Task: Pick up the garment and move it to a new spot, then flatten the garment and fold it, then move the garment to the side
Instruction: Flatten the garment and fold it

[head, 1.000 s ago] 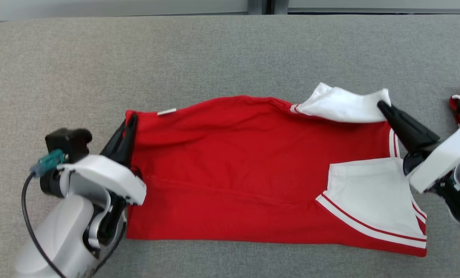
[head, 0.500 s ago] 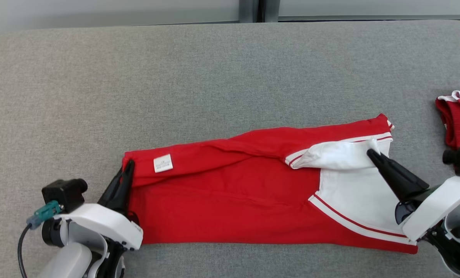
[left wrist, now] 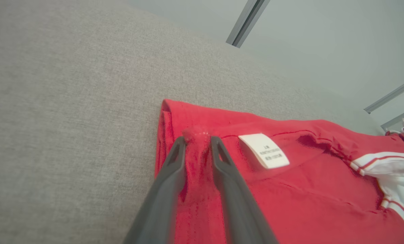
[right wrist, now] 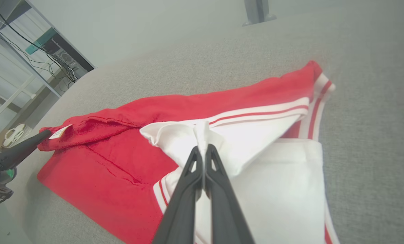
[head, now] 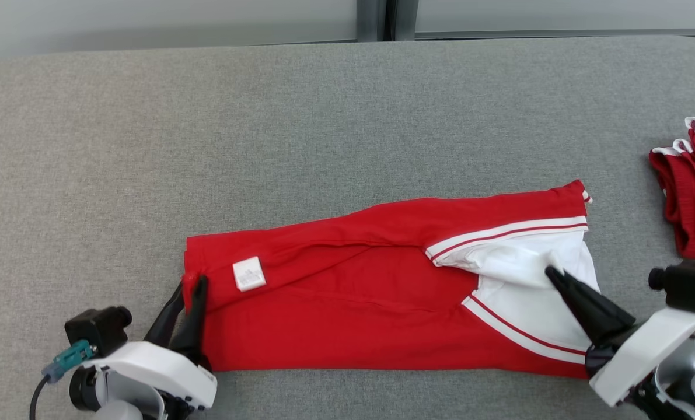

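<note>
Two robot grippers work a red garment (head: 353, 303) with white, red-striped sleeves, which lies as a long band across the near middle of a grey fabric-covered counter (head: 265, 116). Over the last second its far edge was carried toward the near side and laid over, so a small white label (head: 248, 273) now faces up near the left end. At that end the left gripper (head: 191, 287) has just begun to part its jaws. A ridge of red cloth sits between them; whether they still pinch it I cannot tell. The right gripper (head: 548, 270) keeps its jaws clamped on the white sleeve (head: 516, 262) at the right end. This lengthwise fold looks nearly set down. A pile of similar red clothes (head: 688, 192) sits at the far right.
</note>
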Controlling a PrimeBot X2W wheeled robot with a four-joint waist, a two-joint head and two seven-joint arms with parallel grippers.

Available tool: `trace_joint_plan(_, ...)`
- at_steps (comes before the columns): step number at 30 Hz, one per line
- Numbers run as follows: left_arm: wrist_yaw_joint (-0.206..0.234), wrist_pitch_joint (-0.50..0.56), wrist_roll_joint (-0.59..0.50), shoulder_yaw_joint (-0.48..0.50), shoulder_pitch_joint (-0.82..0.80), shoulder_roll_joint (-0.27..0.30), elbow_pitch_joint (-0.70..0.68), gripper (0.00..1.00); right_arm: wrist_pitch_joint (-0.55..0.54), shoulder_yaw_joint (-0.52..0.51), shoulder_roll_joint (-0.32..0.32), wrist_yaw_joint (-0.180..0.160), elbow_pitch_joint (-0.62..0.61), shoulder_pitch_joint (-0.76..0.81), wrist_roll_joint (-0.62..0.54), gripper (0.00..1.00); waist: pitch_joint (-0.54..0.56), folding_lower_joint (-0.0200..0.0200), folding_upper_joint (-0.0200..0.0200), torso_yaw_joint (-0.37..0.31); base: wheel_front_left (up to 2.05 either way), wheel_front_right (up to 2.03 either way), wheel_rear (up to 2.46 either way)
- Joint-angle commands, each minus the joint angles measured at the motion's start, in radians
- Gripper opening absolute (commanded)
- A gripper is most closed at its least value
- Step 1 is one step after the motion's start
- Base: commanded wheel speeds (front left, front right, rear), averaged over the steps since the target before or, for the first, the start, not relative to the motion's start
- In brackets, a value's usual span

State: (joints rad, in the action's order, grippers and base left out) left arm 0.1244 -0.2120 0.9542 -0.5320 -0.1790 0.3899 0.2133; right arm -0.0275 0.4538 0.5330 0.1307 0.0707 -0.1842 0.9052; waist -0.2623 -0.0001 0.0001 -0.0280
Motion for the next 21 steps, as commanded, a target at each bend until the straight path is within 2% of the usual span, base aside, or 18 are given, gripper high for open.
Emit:
trace_joint_plan(1, -0.005, -0.006, 0.006, 0.004, 0.014, 0.004, -0.003, 1.0, 0.013, 0.008, 0.009, 0.0, 0.002, 0.016, -0.006, 1.0, 0.004, 0.0001, -0.0001, -0.002, 0.0, 0.0, 0.0)
trace_joint_plan(9, 0.022, -0.009, 0.01, 0.006, 0.098, 0.035, -0.055, 1.0, 0.065, 0.068, 0.067, 0.0, 0.04, 0.074, -0.032, 1.0, 0.036, 0.0001, -0.0001, -0.016, 0.0, 0.0, 0.0)
trace_joint_plan(16, 0.066, -0.026, -0.016, 0.027, 0.128, 0.05, -0.115, 1.0, 0.097, 0.029, 0.08, 0.0, 0.058, 0.111, -0.002, 1.0, 0.074, 0.0001, -0.0001, -0.022, 0.0, 0.0, 0.0)
trace_joint_plan(21, 0.075, -0.026, -0.03, 0.02, 0.117, 0.049, -0.131, 1.0, 0.105, 0.008, 0.072, 0.0, 0.055, 0.115, 0.001, 1.0, 0.097, 0.0001, -0.0001, -0.024, 0.0, 0.0, 0.0)
